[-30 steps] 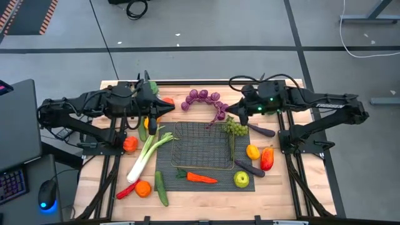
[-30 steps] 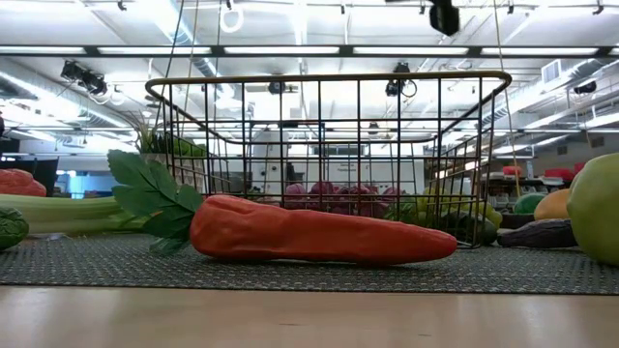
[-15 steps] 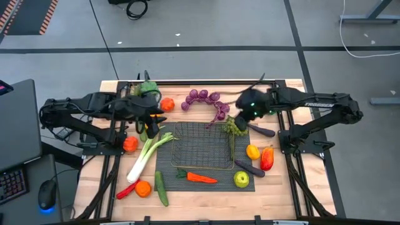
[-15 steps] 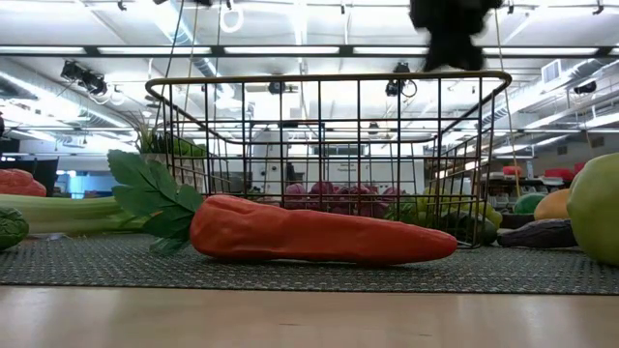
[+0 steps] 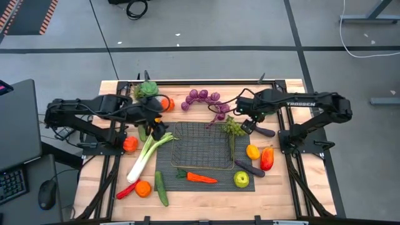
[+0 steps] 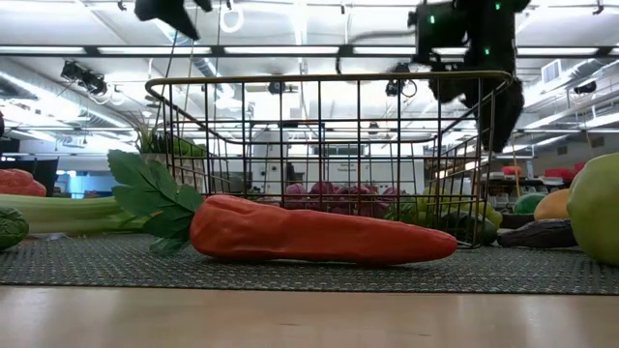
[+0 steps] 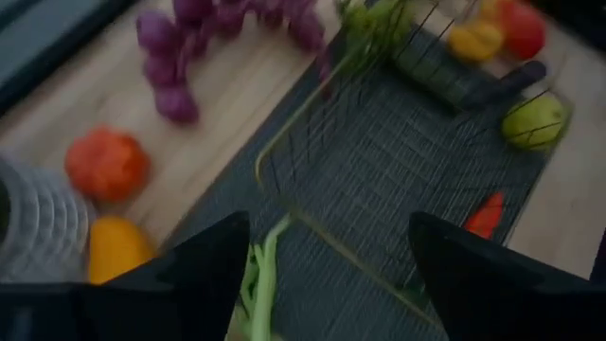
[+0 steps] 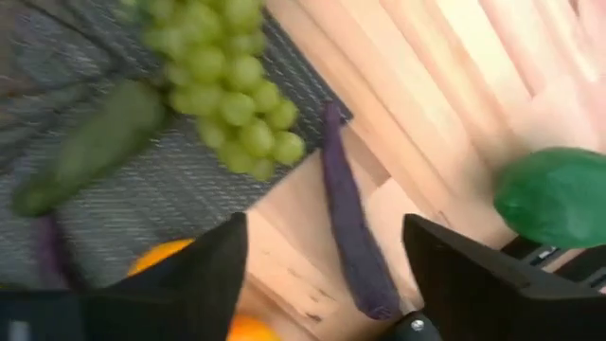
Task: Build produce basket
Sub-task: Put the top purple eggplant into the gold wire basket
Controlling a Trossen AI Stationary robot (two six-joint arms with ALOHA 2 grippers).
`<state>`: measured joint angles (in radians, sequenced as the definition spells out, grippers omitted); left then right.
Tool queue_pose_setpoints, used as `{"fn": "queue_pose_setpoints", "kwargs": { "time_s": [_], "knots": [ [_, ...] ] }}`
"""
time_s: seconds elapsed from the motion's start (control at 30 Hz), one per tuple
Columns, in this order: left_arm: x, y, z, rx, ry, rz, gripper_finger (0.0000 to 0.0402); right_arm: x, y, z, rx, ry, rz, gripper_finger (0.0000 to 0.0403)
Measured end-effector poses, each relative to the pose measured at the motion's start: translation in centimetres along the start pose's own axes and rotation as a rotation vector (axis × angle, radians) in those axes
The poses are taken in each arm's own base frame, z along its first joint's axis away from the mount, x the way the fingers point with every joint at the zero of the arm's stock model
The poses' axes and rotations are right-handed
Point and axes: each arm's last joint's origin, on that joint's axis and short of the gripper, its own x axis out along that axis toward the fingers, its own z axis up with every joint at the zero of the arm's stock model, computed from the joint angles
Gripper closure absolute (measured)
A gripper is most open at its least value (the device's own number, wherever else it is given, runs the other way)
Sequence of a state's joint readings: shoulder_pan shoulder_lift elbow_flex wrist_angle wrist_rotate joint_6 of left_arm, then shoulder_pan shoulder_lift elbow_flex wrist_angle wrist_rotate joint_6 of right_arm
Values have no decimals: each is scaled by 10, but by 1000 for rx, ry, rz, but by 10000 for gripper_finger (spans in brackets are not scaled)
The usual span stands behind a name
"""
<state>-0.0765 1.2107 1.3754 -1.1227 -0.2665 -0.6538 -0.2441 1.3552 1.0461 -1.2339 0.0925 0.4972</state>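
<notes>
The brass wire basket (image 5: 201,145) stands empty on the dark ribbed mat (image 5: 164,164). Produce lies around it: leek (image 5: 146,156), carrot (image 5: 201,178), green apple (image 5: 241,180), green grapes (image 5: 234,127), purple onions (image 5: 203,98). My left gripper (image 5: 157,129) is open and empty above the basket's far left corner (image 7: 270,161), over the leek's green end. My right gripper (image 5: 245,125) is open and empty just right of the green grapes (image 8: 227,85), above a thin purple vegetable (image 8: 350,218). In the low view it hangs at the basket's right rim (image 6: 474,87).
Right of the basket lie an orange fruit (image 5: 252,151), a red pepper (image 5: 267,158) and an eggplant (image 5: 249,167). At the near left are a cucumber (image 5: 161,187), an orange (image 5: 143,188) and a tomato (image 5: 130,144). A potted plant (image 5: 148,89) stands at the far left.
My left gripper has gone from beside the potted plant toward the table's near edge, to the basket's far left corner. My right gripper has come down and moved slightly right and nearer, to the green grapes. Nothing on the table has moved.
</notes>
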Motion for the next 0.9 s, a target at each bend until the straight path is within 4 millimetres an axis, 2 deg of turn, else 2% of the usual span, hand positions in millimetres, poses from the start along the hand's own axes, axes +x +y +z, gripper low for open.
{"fn": "queue_pose_setpoints", "kwargs": {
  "time_s": [0.13, 0.27, 0.6, 0.9],
  "knots": [
    [-1, 5, -7, -46, 72, 47, 98, 22, -7, -6, -32, 61, -8, 68],
    [-1, 6, -9, -81, 86, 59, 100, 40, -12, -16, -71, 139, 3, 64],
    [-2, 3, -11, -79, 86, 47, 102, 80, -20, -42, -119, 266, -20, 105],
    [-2, 2, -9, -89, 75, 38, 102, 84, -20, -41, -73, 235, -28, 149]
  ]
}}
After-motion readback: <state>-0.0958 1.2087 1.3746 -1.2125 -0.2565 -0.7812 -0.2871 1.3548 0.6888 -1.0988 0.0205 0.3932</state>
